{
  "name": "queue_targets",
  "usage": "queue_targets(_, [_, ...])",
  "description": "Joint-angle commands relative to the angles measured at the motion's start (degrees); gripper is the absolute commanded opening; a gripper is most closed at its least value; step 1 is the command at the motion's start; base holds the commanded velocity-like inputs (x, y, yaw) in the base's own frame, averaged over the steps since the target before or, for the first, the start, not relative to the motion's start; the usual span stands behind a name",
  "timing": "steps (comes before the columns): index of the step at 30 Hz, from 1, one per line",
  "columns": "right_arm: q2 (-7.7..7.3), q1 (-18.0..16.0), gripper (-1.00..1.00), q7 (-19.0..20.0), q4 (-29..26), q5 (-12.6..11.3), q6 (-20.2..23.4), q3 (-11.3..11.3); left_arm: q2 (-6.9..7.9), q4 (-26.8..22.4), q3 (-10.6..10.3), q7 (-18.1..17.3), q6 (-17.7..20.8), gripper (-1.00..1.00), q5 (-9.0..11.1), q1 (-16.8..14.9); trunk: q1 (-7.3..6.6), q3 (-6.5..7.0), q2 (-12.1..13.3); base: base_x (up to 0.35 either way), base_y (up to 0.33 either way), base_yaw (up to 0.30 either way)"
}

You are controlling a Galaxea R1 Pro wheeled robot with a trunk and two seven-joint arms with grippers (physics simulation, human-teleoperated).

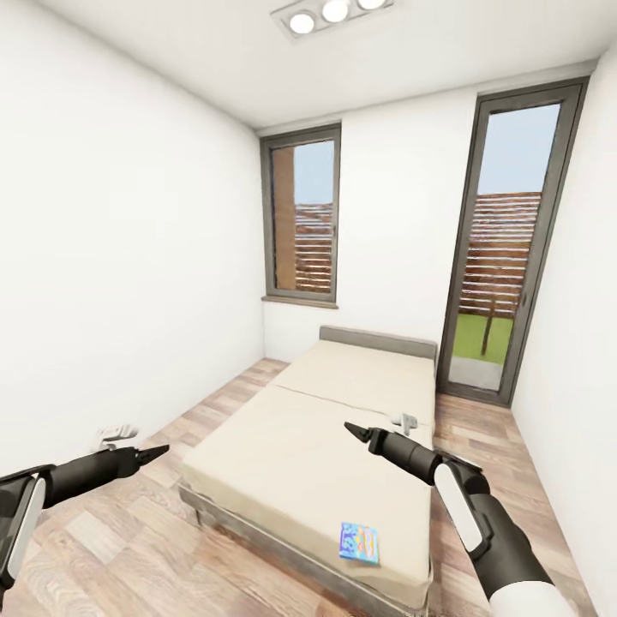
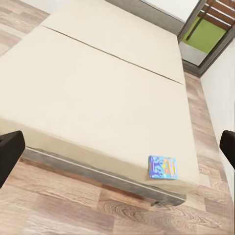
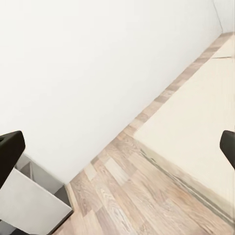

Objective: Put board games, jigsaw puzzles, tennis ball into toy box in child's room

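Note:
A small blue board game [image 1: 359,542] [image 2: 162,167] with orange print lies flat on the cream bed [image 1: 300,446] [image 2: 98,98], close to its near right corner. My left gripper [image 1: 158,451] [image 2: 118,149] hangs open over the floor left of the bed, holding nothing. My right gripper [image 1: 353,428] [image 3: 117,147] is open and empty above the mattress, well short of the game. In the right wrist view the bed [image 3: 200,127] edge runs beside the wood floor. The table, the toy box, the jigsaw puzzles and the tennis ball are out of view.
A window [image 1: 302,223] and a tall glass door [image 1: 506,248] fill the far wall. A small pale part of my left arm shows against the floor by the left wall. A grey part of my right arm shows near the bed's right edge. A grey cabinet corner [image 3: 29,200] stands against the wall.

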Motion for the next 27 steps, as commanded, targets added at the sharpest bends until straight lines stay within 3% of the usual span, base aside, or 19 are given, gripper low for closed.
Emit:
queue_targets(1, [0.02,-0.03,1.0,0.04,0.01,-0.38,0.46,-0.53,0.0,-0.07,0.05,-0.21,0.42,1.0,0.07,-0.02,0.02,-0.07,-0.05,0.0,0.049,-0.221])
queue_targets(9, [0.1,-0.03,1.0,0.15,0.25,-0.38,0.52,-3.27,0.02,-0.18,0.1,-0.23,0.42,1.0,0.04,-0.02,0.02,-0.41,-0.05,0.0,0.015,-0.237])
queue_targets(27, [0.12,-0.03,1.0,0.31,1.95,-0.38,0.46,-4.17,0.0,-0.19,0.07,-0.09,0.44,1.0,0.01,-0.02,0.02,-1.17,-0.05,0.0,0.024,-0.245])
